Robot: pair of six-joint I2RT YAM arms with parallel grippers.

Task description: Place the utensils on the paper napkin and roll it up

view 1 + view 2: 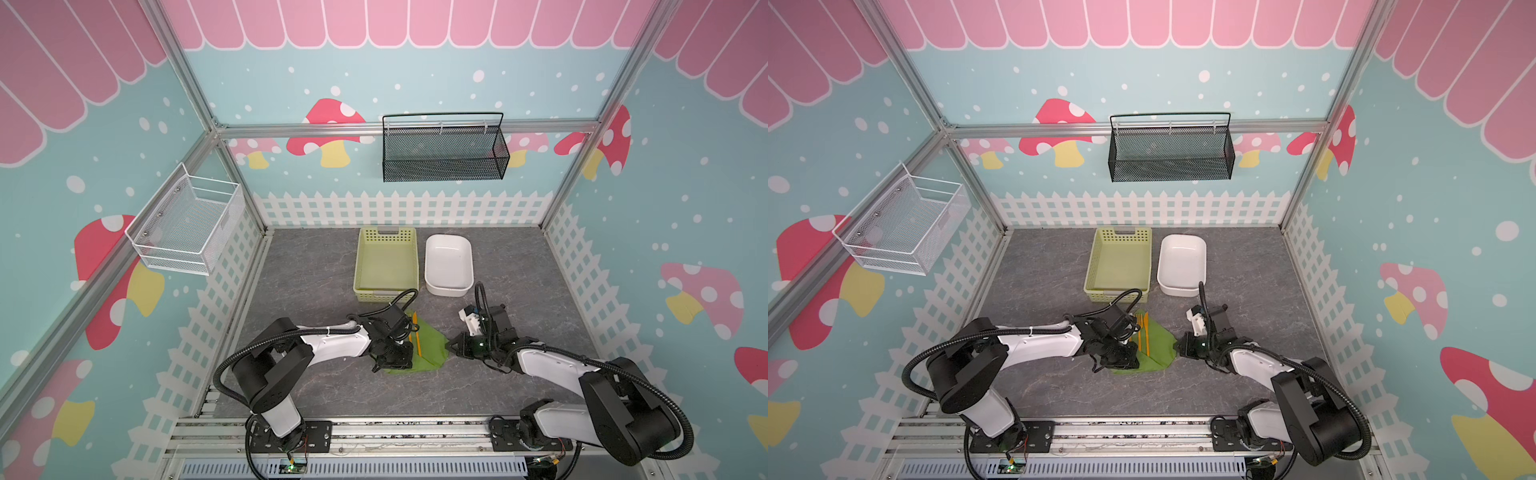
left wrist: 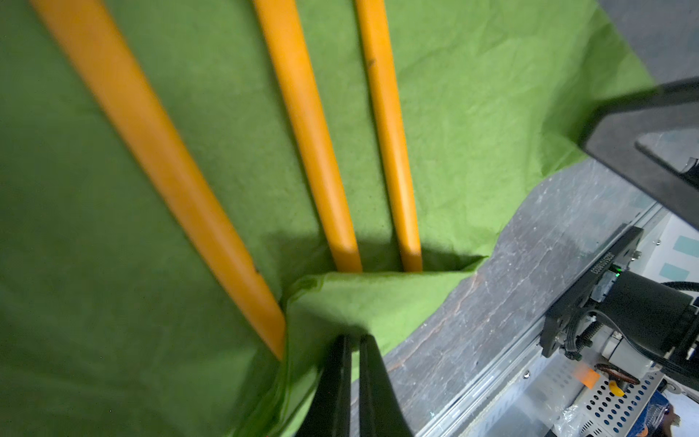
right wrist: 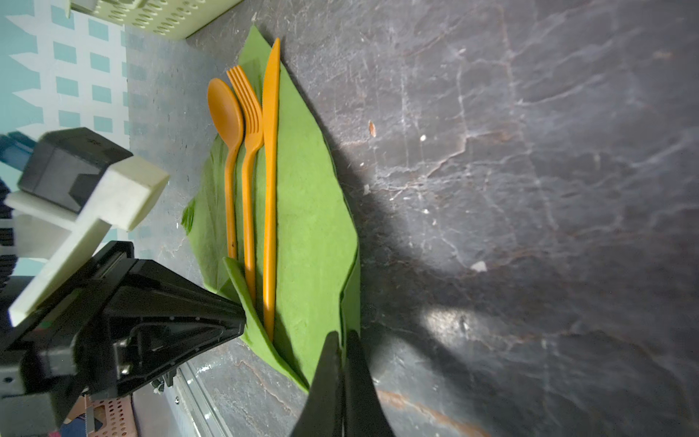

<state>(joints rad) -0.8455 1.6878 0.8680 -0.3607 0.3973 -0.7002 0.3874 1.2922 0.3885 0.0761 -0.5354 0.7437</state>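
Front room: bare grey table (image 1: 332,390) on the near side of the paper napkin (image 1: 430,345), wide open.
Left gripper: the left gripper (image 2: 353,336) is pinching the napkin's near corner, folded up over the handle ends.
Right gripper: the right gripper (image 3: 342,335) has its jaws pressed together on the napkin's right edge, which is creased upward.
Utensils: spoon (image 3: 226,113), fork (image 3: 247,113) and knife (image 3: 270,151) lie side by side on the napkin.
Beyond: a basket (image 1: 386,237) sits just past the napkin's far tip, with a white dish (image 1: 449,262) beside it.

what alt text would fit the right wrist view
An orange spoon, fork and knife lie side by side on a green paper napkin on a grey table. The left gripper pinches one corner folded over the handle ends; the right gripper pinches another corner.
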